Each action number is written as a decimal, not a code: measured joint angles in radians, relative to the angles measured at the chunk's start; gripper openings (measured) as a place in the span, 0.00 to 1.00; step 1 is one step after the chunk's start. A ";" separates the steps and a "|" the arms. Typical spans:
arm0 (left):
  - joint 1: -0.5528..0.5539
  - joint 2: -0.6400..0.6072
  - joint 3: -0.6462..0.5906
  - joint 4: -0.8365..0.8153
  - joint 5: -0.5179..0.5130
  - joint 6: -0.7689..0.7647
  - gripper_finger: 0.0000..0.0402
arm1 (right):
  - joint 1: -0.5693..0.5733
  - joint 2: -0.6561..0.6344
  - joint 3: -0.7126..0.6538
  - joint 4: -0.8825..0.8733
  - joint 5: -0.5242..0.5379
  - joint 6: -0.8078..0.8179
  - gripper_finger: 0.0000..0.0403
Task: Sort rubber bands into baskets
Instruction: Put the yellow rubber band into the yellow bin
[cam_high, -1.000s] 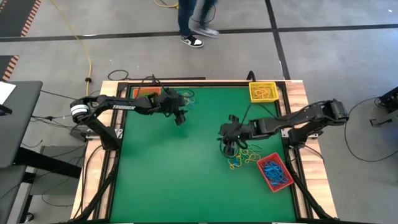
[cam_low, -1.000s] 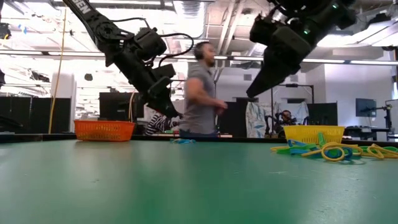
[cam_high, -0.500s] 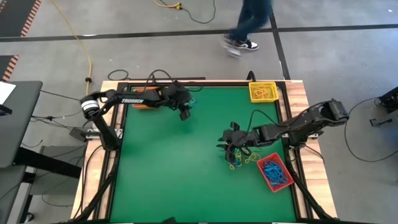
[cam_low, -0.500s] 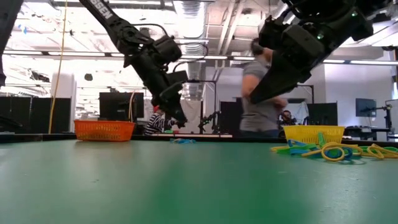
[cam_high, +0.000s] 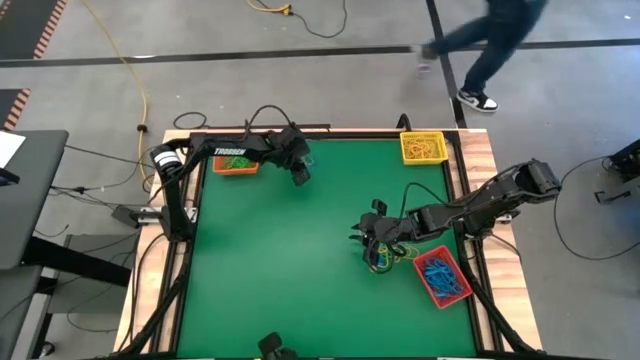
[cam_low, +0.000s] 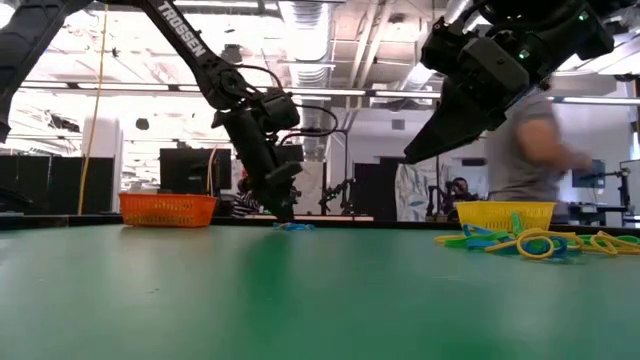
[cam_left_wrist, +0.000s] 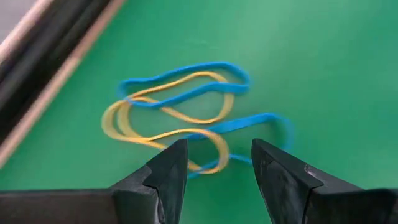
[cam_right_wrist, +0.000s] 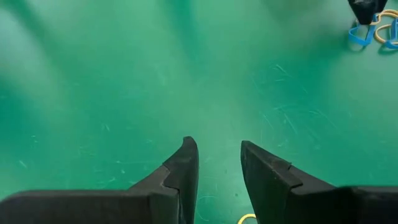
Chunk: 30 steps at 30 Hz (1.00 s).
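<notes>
A small tangle of blue and yellow rubber bands lies on the green mat near the far edge, beside the orange basket. My left gripper is open and slants down, with its tips low over the tangle's nearer loops; it also shows in the low view. My right gripper is open over bare mat, held above the table, with nothing between its fingers. Just beyond it toward the near right lies a larger pile of rubber bands. My left gripper's open fingers stand on either side of a yellow loop at the tangle's nearer end, coming from above at a slant. Whether the tips touch the bands or the mat, I cannot tell.
The yellow basket with yellow bands sits at the far right corner. The red basket with blue bands sits at the right edge. The mat's middle and left are bare. A person walks on the floor beyond the table.
My left gripper has gone toward the table's far edge and down, tipping steeper, until its tips are just over the small blue and yellow tangle. My right gripper has shifted a little toward the near edge. Neither has opened or shut. The person has walked to the right.
</notes>
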 joint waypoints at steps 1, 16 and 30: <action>0.004 0.000 0.000 -0.002 -0.013 -0.002 0.42 | 0.000 0.000 0.000 -0.001 0.000 0.000 0.37; 0.021 -0.001 0.001 -0.012 0.005 -0.032 0.36 | -0.004 0.000 0.001 0.003 -0.001 -0.008 0.37; 0.002 0.055 0.013 -0.015 -0.025 -0.039 0.35 | -0.003 0.000 0.001 0.022 -0.001 -0.007 0.37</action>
